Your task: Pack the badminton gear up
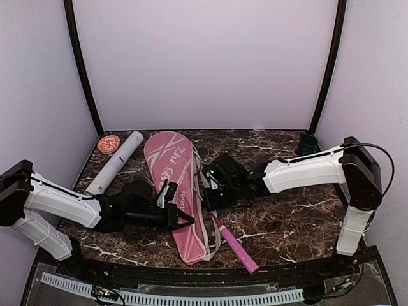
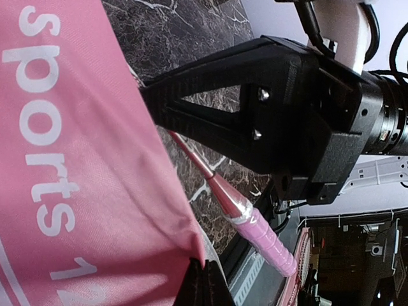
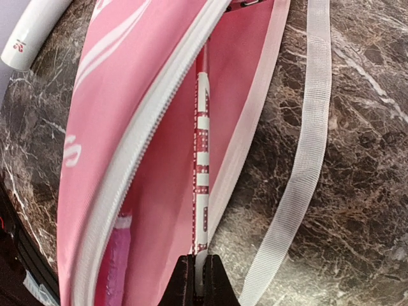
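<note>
Pinching pink bag point(image 1: 171, 171) edge with closed left hand point(image 2: 201, 284), right hand point(image 3: 197, 279) clamped on racket point(image 3: 201, 159) frame

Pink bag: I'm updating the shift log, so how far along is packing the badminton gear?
Not done yet: one pink handle shows inside the open pink bag. In hand: the left tool pinches the bag's edge; the right tool grips a racket frame at the opening, its outer handle reaching over the table's front edge. Left: slide it in, zip up, and stow the white tube and red cap. No shuttlecocks are visible.
</note>
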`<state>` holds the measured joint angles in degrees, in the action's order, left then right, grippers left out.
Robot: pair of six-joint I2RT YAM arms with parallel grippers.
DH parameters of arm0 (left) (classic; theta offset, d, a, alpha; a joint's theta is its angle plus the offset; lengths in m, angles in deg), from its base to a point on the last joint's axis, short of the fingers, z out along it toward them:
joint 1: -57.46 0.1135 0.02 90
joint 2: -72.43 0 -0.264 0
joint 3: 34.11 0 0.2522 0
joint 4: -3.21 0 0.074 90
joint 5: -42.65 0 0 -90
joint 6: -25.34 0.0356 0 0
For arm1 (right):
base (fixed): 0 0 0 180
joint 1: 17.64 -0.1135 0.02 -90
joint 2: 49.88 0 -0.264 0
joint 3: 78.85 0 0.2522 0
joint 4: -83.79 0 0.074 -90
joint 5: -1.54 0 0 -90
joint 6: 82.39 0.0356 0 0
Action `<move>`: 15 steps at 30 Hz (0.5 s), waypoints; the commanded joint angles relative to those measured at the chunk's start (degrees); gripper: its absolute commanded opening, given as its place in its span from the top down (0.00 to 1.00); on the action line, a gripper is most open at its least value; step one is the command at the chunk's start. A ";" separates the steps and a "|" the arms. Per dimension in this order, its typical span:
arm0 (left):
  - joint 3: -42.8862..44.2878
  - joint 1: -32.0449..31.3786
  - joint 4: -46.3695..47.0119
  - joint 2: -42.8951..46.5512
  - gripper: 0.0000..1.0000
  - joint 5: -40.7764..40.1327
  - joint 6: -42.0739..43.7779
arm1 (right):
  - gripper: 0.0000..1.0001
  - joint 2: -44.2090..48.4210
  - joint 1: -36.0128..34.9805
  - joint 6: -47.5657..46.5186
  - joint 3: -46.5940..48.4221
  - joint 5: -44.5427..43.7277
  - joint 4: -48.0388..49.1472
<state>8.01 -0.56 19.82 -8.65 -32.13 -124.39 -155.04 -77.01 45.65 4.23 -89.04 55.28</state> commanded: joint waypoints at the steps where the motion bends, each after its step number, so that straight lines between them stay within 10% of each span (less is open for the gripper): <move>1: 1.85 0.01 3.76 -0.86 1.00 4.78 0.95 | 1.00 -0.72 0.70 2.25 1.70 2.04 11.06; 15: 12.66 -0.03 3.23 -11.45 1.00 16.55 6.86 | 1.00 14.57 0.66 7.46 -19.94 -0.23 13.67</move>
<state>15.98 -0.56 20.69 -16.97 -23.21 -120.71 -146.82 -76.51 50.09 -11.07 -87.27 64.46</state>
